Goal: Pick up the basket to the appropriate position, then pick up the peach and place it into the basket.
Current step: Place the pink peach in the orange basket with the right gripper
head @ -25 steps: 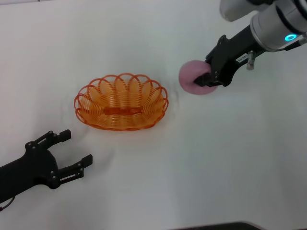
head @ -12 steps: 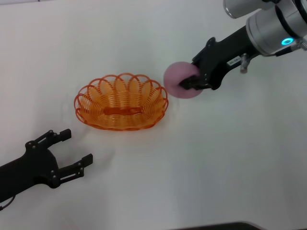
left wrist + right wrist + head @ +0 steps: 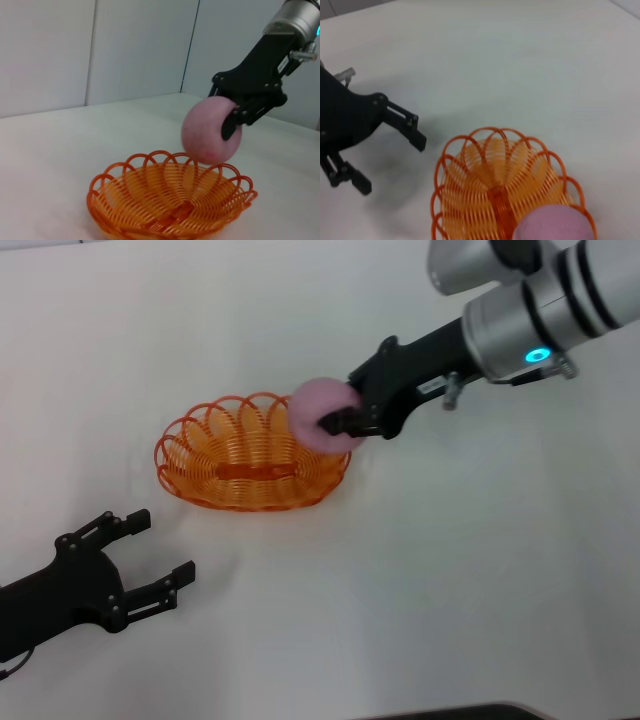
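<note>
The orange wire basket (image 3: 205,455) sits on the white table left of centre. My right gripper (image 3: 335,420) is shut on the pale pink peach (image 3: 312,405) and holds it in the air over the basket's right rim. In the left wrist view the peach (image 3: 202,131) hangs just above the basket (image 3: 170,200), with a black finger (image 3: 229,125) pressed against its side. The right wrist view looks down on the basket (image 3: 490,170) with the peach (image 3: 552,225) at the picture's edge. My left gripper (image 3: 160,548) rests open near the table's front left, apart from the basket.
The white table (image 3: 450,570) carries only the basket. In the right wrist view the left gripper (image 3: 390,165) lies a short way from the basket's rim. Pale walls stand behind the table in the left wrist view.
My right gripper has carried the peach leftward, from the table right of the basket to over the basket's right rim. The left arm and the basket have not moved.
</note>
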### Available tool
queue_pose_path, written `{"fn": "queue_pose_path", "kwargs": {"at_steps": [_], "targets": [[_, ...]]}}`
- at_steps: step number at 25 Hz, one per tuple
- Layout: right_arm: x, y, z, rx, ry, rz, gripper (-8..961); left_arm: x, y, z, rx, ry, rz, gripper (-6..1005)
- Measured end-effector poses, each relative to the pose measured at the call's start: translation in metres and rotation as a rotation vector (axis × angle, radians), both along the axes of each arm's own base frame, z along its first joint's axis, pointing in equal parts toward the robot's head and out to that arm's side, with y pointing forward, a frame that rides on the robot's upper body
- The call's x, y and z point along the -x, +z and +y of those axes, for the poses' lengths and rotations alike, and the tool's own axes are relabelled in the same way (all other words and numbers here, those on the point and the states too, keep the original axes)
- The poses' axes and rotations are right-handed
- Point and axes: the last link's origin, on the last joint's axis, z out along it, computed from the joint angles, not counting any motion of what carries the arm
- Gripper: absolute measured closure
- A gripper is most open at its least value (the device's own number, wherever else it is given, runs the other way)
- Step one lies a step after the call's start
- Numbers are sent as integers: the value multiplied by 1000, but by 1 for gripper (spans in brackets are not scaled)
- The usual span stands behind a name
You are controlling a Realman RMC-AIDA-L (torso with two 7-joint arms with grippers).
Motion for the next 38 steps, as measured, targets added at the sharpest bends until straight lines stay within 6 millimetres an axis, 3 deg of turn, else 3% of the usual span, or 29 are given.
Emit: {"fn": "queue_pose_path", "kwargs": {"at_steps": [13,32,38], "targets": [[6,-48,5,19,30,20,639,1,-1,0,-2,9,-6,112],[5,-50,3,20,38,37,598,0,0,0,-2,3,-10,111],[5,-50,2,19,38,37,358,-1,0,1,-2,1,-12,111]]}}
